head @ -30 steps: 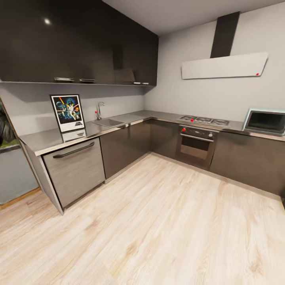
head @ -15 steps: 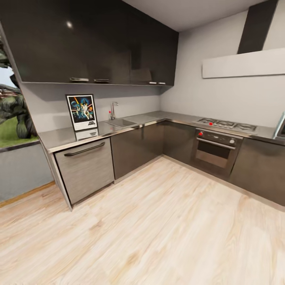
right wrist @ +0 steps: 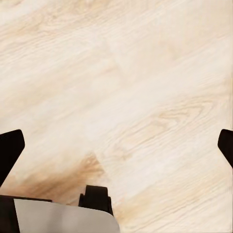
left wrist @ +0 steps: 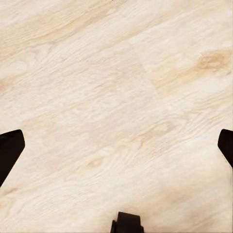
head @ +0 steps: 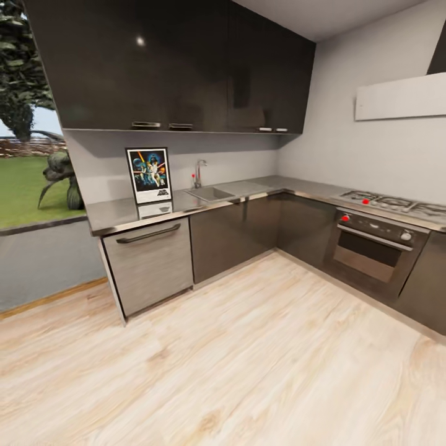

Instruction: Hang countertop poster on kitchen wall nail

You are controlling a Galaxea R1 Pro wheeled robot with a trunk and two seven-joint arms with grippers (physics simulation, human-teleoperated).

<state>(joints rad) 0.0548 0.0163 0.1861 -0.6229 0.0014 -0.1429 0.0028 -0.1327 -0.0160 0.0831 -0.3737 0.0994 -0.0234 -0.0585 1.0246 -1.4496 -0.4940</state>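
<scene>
The poster (head: 149, 175) stands upright at the back of the kitchen countertop (head: 110, 215), leaning on the pale grey wall; it has a black frame, a white border and colourful figures on dark blue. I cannot make out any wall nail on the grey wall. In the left wrist view my left gripper (left wrist: 116, 145) hangs open over bare wood floor, its dark fingertips (left wrist: 9, 151) far apart. My right gripper (right wrist: 116, 145) is open over the floor too, with nothing between its fingertips (right wrist: 9, 149).
A sink (head: 210, 193) with a tap (head: 199, 173) lies right of the poster. A grey dishwasher front (head: 152, 263) is under the poster. An oven (head: 370, 244) and hob (head: 396, 202) stand at right. Dark upper cabinets (head: 186, 68) hang overhead, a window (head: 31, 161) opens at left. Wide wood floor (head: 248, 359) lies between me and the counter.
The camera has turned to the left: the poster and counter sit further right in the picture, the microwave has left the view and the window has come in.
</scene>
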